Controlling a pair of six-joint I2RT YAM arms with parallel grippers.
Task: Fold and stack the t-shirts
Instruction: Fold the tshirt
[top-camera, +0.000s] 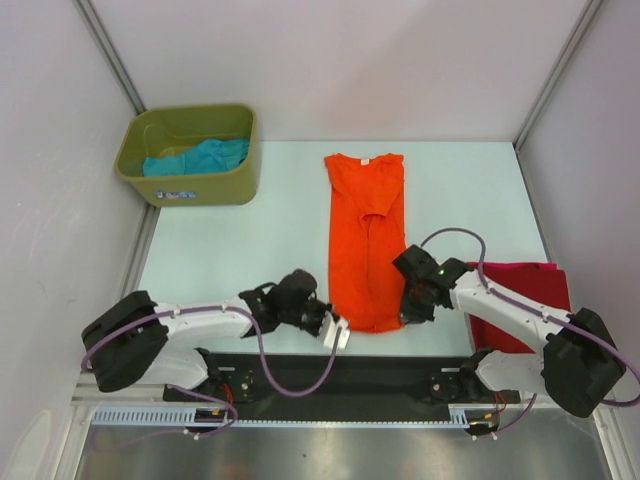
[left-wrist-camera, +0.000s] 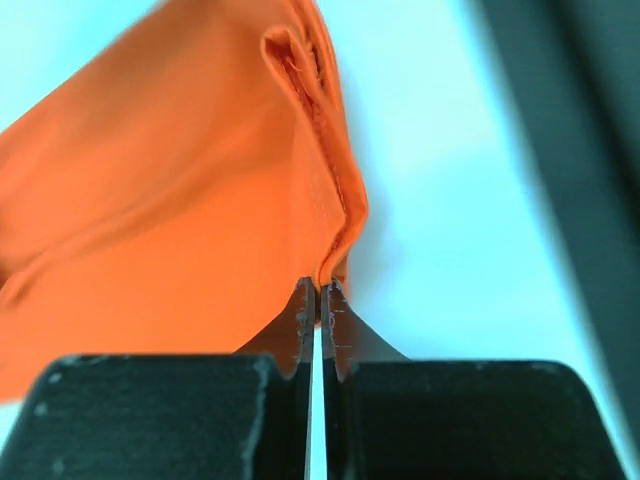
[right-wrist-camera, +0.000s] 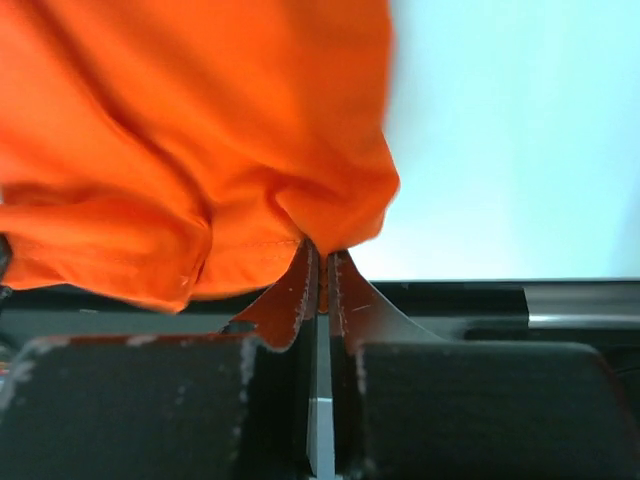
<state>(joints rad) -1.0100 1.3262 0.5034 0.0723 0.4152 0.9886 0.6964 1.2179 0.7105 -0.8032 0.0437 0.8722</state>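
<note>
The bright orange t-shirt (top-camera: 364, 235) lies in the middle of the table, folded lengthwise into a narrow strip, collar and white neck label at the far end. My left gripper (top-camera: 335, 327) is shut on its near left hem corner (left-wrist-camera: 335, 235). My right gripper (top-camera: 410, 312) is shut on its near right hem corner (right-wrist-camera: 335, 215). The dark red t-shirt (top-camera: 520, 300) lies folded at the right, partly under my right arm. The teal t-shirt (top-camera: 200, 156) is crumpled inside the bin.
The olive-green plastic bin (top-camera: 186, 187) stands at the far left corner. A black strip (top-camera: 350, 370) runs along the near table edge by the arm bases. Walls close the table on three sides.
</note>
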